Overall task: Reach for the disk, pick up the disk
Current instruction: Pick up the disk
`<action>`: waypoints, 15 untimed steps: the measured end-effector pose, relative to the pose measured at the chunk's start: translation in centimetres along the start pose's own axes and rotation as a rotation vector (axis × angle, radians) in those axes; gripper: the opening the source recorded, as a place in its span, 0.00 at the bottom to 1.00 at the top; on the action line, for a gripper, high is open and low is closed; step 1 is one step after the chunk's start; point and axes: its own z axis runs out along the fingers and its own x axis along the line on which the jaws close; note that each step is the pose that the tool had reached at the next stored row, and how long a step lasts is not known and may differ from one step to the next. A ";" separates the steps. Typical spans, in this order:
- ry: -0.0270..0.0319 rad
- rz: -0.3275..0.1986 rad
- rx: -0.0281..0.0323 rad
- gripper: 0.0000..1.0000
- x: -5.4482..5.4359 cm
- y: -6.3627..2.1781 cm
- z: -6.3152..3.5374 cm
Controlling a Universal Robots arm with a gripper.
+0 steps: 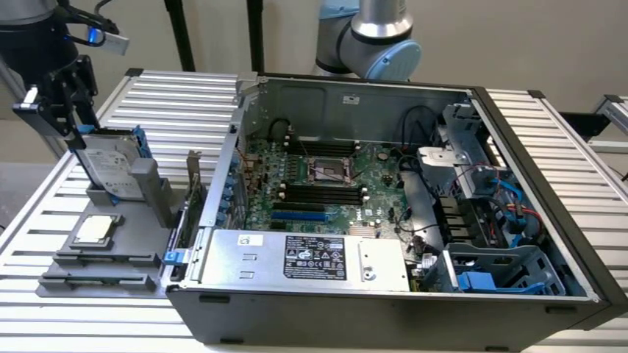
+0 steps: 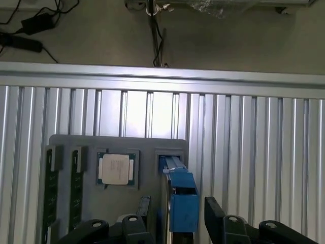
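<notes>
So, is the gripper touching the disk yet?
Apart. The wrist view shows the open gripper with its fingers flanking the disk, a gap on each side.

- 1 disk (image 1: 108, 165), blue rails
- 1 square chip (image 1: 93, 229)
- 1 gray tray (image 2: 147, 168)
- 2 green memory sticks (image 2: 51, 188) in tray slots
- 1 open computer case (image 1: 393, 312)
- 1 motherboard (image 1: 324, 184)
- 1 silver box (image 1: 304, 257), black label
- 1 slatted table (image 1: 559, 140)
- 2 black poles (image 1: 179, 37) behind table
- 1 robot arm (image 1: 378, 37)
- 1 gripper (image 2: 177, 211), 2 fingers (image 2: 213, 216)
</notes>
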 end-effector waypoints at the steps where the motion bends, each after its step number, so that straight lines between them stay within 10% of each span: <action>1: -0.0004 0.000 0.0000 0.54 0.0 -0.01 0.19; 15: -0.0095 0.000 0.0004 0.54 0.0 0.05 1.44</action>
